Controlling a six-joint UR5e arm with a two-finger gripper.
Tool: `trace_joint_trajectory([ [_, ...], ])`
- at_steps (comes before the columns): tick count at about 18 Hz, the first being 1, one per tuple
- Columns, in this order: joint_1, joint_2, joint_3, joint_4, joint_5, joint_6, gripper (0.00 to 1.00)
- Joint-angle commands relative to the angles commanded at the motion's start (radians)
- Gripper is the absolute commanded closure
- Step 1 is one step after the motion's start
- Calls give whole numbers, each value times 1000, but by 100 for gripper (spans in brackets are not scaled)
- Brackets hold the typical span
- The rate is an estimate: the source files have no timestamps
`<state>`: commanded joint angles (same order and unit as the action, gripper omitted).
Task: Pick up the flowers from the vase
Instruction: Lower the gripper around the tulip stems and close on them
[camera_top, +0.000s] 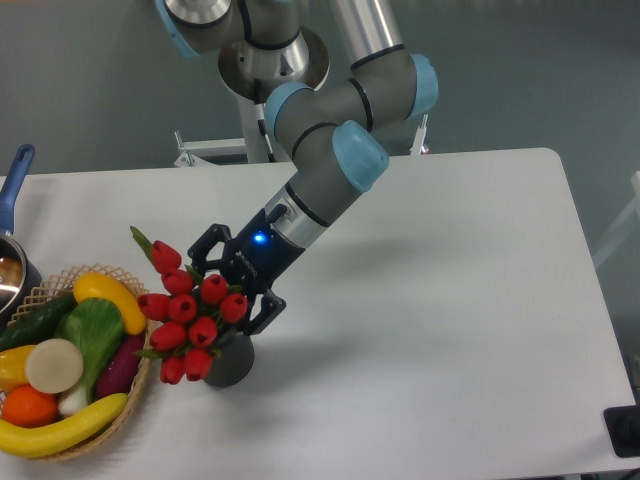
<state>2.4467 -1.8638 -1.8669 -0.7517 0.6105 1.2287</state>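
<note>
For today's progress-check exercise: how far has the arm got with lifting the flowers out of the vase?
Done: the gripper has reached the flowers, its open fingers either side of the bunch's upper right. In hand: closing on them; no grasp shows yet. Left: grip and lift, since the stems sit in the vase on the table.
</note>
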Motion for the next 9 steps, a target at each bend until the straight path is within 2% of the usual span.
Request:
trace_joint_trajectory([
  [9,0,3,-3,-2,0,-5,55],
])
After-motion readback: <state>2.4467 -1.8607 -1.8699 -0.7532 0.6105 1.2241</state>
